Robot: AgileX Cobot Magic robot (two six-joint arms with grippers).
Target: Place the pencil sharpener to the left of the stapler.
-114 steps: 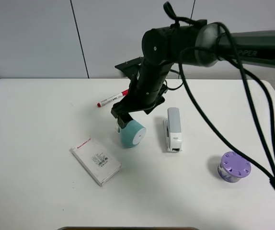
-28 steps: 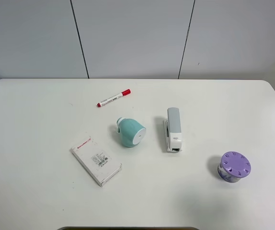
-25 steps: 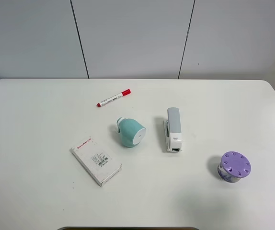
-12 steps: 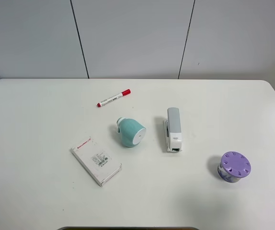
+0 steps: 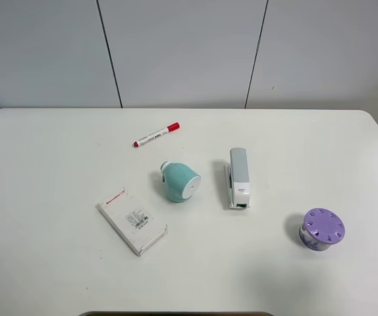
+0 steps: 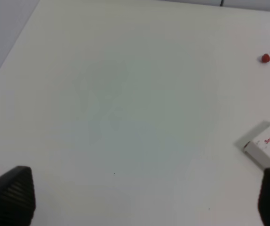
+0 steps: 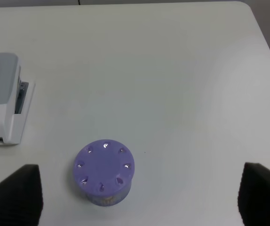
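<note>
high camera overlooks the table (image 5: pixel 57 263); wrist cameras look down nearer, sharing its objects.

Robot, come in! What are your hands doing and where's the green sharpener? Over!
Both grippers open, empty, pulled back. Pencil sharpener on the table, left of the stapler, not touching. Nothing blocking.

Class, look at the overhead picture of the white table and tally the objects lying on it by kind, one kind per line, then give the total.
Pencil sharpener, teal: 1
Stapler, grey and white: 1
Marker, red-capped: 1
White box with printed label: 1
Purple round container: 1
Total: 5
</note>
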